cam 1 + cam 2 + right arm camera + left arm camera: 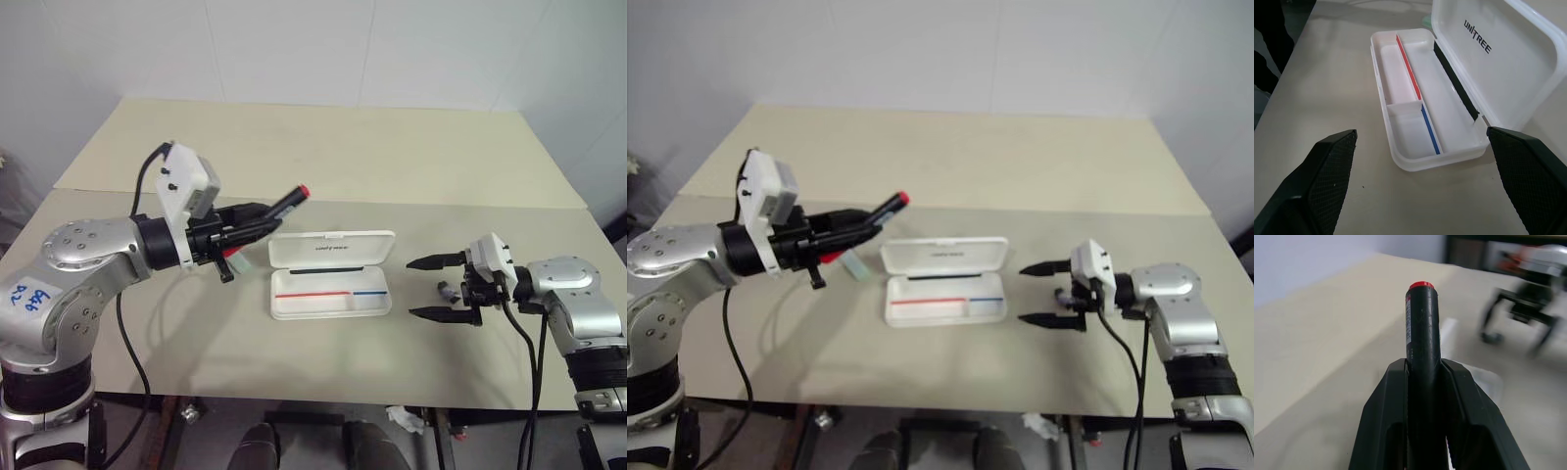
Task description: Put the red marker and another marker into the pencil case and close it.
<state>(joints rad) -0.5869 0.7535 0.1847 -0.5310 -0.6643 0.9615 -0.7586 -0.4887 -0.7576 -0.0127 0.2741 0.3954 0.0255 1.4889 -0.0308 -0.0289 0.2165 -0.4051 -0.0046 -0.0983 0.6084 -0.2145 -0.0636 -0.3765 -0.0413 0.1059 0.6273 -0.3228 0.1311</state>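
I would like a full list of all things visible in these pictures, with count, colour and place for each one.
table: one, beige, under everything.
pencil case: one, white, lid open, red and blue stripes inside, at the table's middle; nothing in its compartments.
red marker: one, dark body with red end, held above the table, left of the case.
green highlighter: one, pale mint, on the table left of the case, below the left gripper.
small dark piece: one, grey-black, on the table by the right gripper.
left gripper: one, black, shut on the red marker.
right gripper: one, black, open, right of the case, facing it.
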